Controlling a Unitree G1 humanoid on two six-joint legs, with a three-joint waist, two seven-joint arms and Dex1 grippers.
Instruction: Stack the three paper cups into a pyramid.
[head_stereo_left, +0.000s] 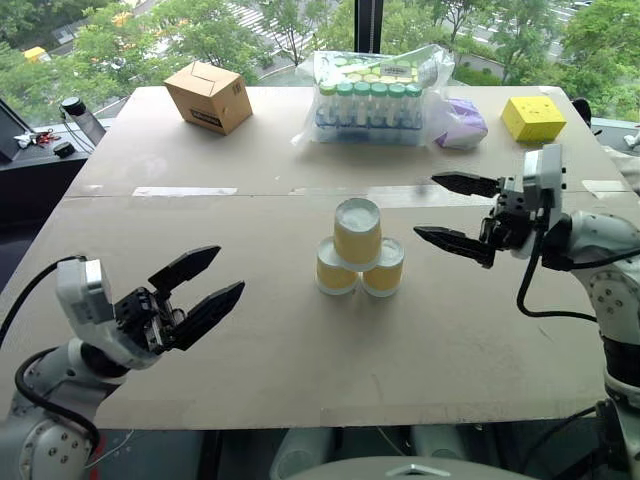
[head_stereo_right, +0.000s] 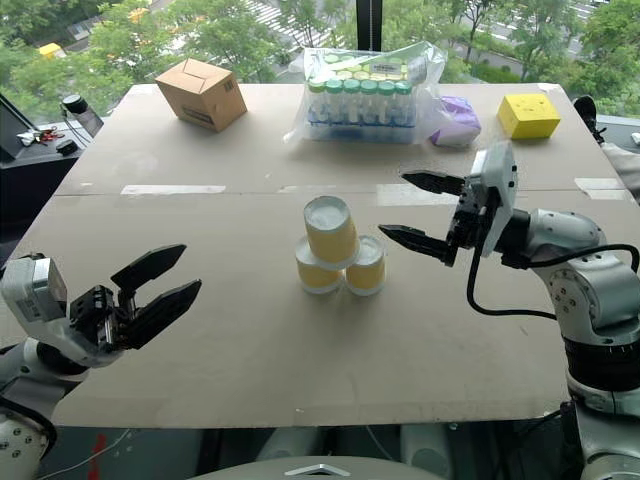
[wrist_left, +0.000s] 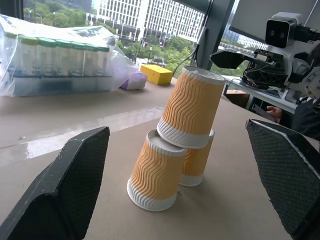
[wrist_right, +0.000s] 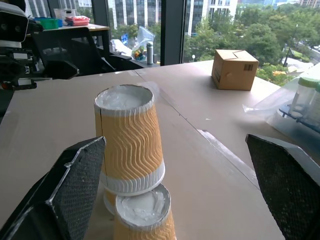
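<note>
While both grippers stand open and empty, the three paper cups (head_stereo_left: 357, 250) form a pyramid at the middle of the table (head_stereo_left: 300, 350): two upside down side by side, the third upside down on top. Left gripper (head_stereo_left: 205, 285) sits lower left; right gripper (head_stereo_left: 462, 213) just right of the stack.
</note>
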